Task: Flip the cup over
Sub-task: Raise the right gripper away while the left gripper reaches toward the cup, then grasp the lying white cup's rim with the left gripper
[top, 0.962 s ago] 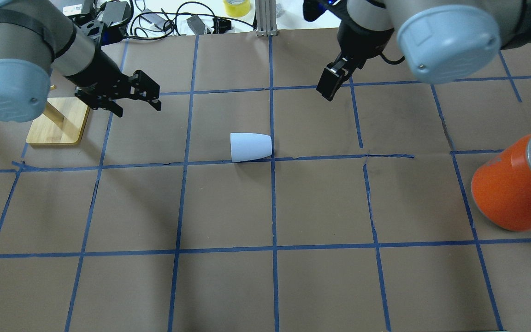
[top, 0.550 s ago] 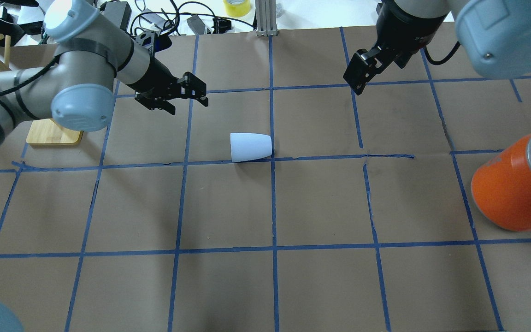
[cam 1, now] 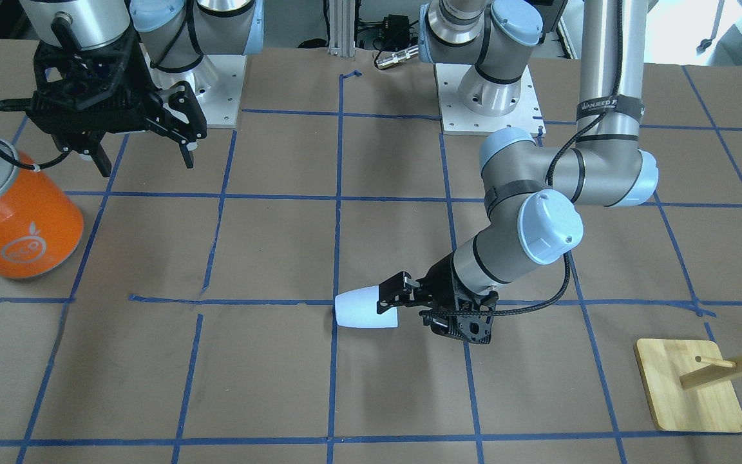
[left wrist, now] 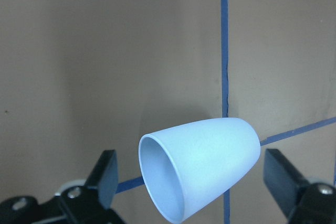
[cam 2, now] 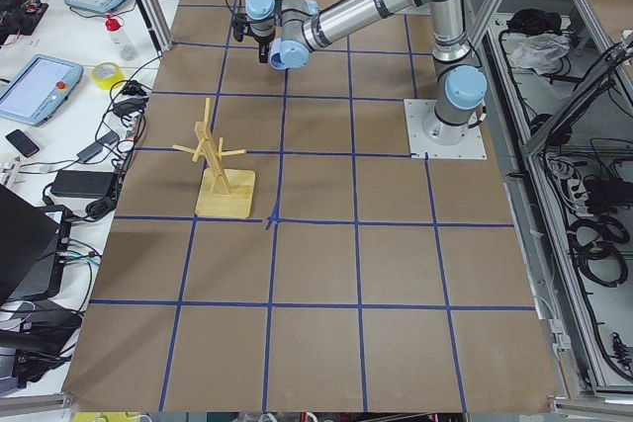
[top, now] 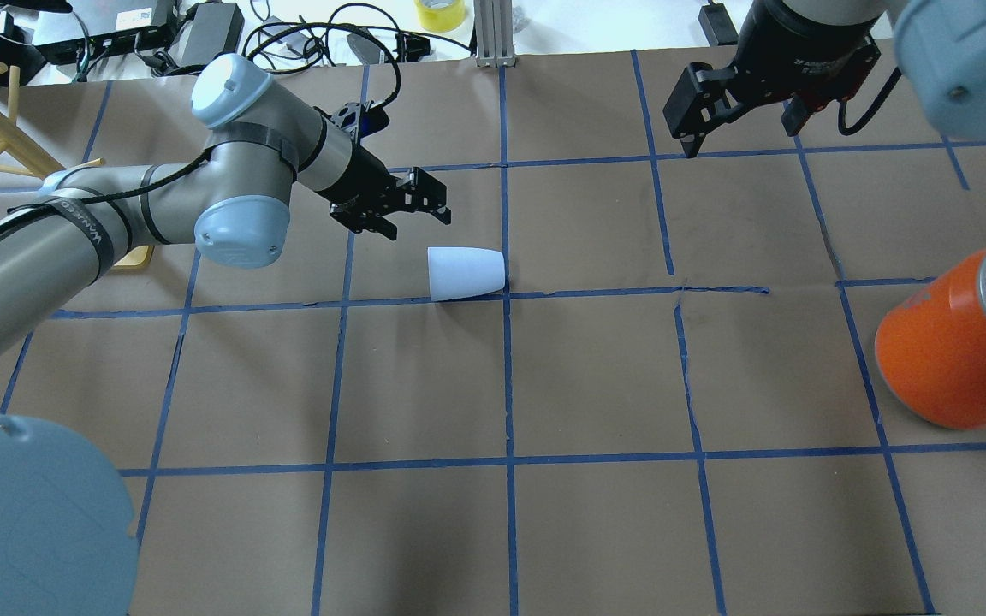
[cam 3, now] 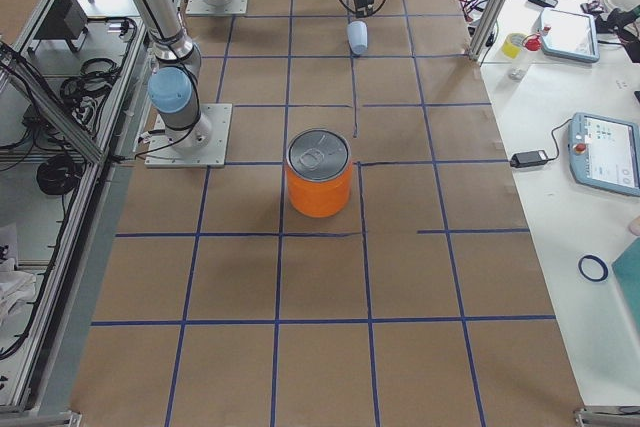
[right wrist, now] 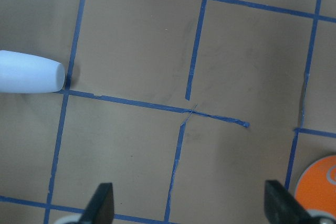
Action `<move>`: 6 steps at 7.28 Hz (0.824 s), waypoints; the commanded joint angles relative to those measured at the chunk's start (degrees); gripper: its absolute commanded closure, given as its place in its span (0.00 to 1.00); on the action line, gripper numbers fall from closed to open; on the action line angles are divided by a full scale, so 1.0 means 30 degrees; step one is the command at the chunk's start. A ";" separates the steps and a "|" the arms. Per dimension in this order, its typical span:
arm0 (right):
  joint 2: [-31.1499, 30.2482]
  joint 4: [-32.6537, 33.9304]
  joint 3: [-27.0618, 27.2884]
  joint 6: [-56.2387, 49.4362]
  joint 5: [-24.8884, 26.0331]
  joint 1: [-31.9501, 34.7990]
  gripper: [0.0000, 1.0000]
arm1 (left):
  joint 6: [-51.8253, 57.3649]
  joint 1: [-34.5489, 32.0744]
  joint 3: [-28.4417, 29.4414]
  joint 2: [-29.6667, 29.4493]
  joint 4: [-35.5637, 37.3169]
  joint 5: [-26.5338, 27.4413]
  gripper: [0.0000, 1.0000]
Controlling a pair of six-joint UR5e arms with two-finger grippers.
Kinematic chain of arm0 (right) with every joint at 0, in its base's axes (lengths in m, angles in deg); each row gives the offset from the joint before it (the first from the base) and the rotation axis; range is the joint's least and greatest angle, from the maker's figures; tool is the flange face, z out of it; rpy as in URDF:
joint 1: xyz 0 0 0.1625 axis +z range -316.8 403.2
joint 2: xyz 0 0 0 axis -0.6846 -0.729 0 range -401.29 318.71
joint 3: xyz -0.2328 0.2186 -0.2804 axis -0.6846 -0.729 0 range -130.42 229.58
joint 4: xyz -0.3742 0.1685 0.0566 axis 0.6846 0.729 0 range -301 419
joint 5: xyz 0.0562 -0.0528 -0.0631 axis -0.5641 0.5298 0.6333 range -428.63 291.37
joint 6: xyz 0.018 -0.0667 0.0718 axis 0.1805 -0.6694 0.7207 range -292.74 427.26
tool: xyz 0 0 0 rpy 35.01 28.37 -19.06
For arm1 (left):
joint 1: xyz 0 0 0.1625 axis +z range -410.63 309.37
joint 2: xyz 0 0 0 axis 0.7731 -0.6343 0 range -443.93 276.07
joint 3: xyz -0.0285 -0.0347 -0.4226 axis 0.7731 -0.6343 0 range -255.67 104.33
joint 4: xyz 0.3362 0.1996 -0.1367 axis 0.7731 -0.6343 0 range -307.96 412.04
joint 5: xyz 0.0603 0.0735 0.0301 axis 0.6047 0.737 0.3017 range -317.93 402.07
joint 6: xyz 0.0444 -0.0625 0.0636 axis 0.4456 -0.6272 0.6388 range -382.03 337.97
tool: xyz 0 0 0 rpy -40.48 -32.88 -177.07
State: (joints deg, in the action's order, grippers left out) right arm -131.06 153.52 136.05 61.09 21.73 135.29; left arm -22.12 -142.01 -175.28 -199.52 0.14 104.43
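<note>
Since the earlier frame, the left gripper [top: 420, 227] is carried in to the open end of the cup [top: 466, 273], which is laid on its side by a tape crossing at mid-table, long axis pointed away from the wide-spread, empty jaws; the right gripper [top: 741, 137] is held well apart.

The small tapered pale blue-white plastic cup [left wrist: 202, 163] looks smooth and matt. The brown paper table cover [top: 596, 376] is matt and faintly creased. The large orange can [cam 1: 20, 229] is glossy, its metal top dull. The pale wooden stand [cam 1: 680, 406] is smooth.
</note>
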 commanded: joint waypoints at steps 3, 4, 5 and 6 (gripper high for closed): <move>-0.0221 -0.0834 0.0007 0.1031 -0.0298 -0.0755 0.00 | -0.0791 -0.0274 -0.0667 -0.0492 0.0043 -0.0162 0.00; -0.0221 -0.0805 0.0036 0.1031 -0.0298 -0.0755 0.00 | -0.0849 -0.0361 -0.0638 -0.0609 -0.0014 -0.1032 0.00; -0.0221 -0.0805 0.0036 0.1031 -0.0269 -0.0755 0.00 | -0.0966 -0.0449 -0.0667 -0.0785 -0.0044 -0.1186 0.00; -0.0221 -0.0805 0.0036 0.1031 -0.0268 -0.0755 0.00 | -0.1083 -0.0450 -0.0638 -0.0902 -0.0044 -0.1303 0.05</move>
State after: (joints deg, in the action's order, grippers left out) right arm -131.72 151.12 136.14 64.19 20.90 133.04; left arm -24.97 -143.24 -177.23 -201.74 0.06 101.21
